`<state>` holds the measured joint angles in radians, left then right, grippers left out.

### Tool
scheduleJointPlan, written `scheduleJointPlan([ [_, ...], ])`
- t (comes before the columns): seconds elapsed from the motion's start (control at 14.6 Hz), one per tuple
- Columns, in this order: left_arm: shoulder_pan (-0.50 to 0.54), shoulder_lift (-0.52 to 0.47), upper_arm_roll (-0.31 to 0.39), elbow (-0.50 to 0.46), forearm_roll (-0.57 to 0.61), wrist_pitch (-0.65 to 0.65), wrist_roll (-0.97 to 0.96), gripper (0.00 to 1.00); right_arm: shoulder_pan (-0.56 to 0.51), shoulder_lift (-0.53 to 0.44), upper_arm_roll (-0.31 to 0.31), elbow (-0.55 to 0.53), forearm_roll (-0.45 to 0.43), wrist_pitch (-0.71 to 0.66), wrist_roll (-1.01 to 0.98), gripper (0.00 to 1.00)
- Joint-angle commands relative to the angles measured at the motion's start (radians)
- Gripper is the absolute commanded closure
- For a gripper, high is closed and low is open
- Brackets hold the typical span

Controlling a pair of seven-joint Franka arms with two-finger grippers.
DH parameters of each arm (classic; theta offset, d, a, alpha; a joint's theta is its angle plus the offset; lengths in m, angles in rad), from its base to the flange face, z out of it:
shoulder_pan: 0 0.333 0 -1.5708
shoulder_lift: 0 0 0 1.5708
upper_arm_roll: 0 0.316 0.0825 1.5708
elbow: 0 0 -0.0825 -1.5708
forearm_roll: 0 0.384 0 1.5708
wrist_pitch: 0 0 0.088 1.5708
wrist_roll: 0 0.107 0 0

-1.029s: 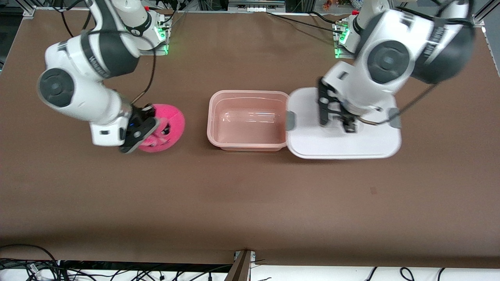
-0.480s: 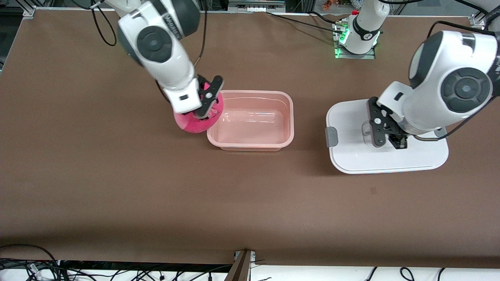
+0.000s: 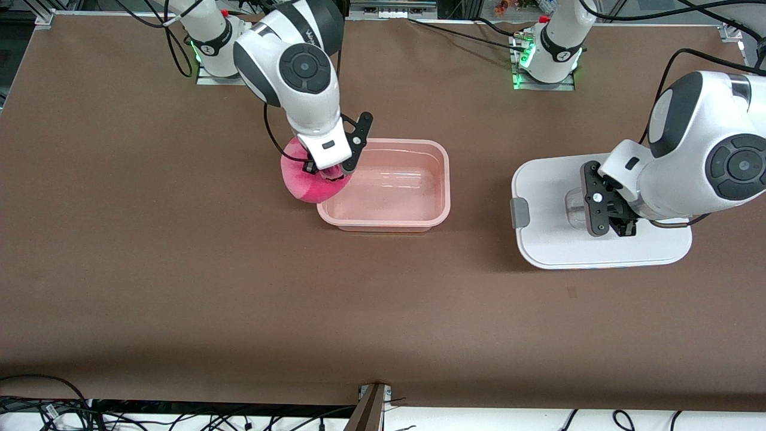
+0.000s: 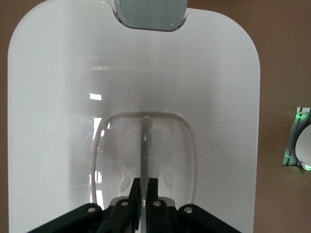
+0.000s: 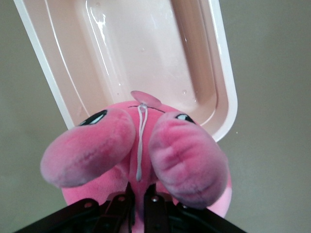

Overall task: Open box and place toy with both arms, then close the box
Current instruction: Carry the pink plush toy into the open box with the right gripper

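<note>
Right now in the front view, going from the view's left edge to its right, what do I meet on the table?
Toy held in the right hand → open box → lid held by the left hand.

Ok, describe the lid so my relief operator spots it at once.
Start at the pink tub mid-table, then look toward the left arm's end. The lid is the flat white rounded slab there, held by its clear handle in the left gripper; only it has grey clips.
</note>
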<state>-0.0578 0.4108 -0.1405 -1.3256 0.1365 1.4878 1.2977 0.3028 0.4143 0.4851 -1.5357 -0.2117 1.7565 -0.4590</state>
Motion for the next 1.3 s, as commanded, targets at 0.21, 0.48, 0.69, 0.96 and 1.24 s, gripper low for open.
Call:
scheduleJointPlan([
  [0.21,-0.004,-0.009,-0.004,0.0,-0.014,-0.001,0.022,1.0,0.079,0.078,-0.003,0.052,-0.038,0.073,0.054,1.0],
  [0.48,-0.005,-0.009,-0.004,0.0,-0.014,-0.001,0.022,1.0,0.098,0.097,0.0,0.052,-0.032,0.164,0.328,0.0],
  [0.69,-0.008,-0.007,-0.004,-0.001,-0.014,-0.001,0.022,1.0,0.111,0.084,-0.002,0.069,-0.031,0.216,0.527,0.0],
  [0.96,-0.01,-0.009,-0.008,0.0,-0.018,-0.003,0.026,1.0,0.04,0.075,-0.008,0.216,-0.025,0.063,0.549,0.0],
  [1.24,-0.036,0.009,-0.102,0.0,-0.06,0.006,-0.012,1.0,-0.118,0.051,-0.011,0.232,-0.022,0.003,0.551,0.0],
])
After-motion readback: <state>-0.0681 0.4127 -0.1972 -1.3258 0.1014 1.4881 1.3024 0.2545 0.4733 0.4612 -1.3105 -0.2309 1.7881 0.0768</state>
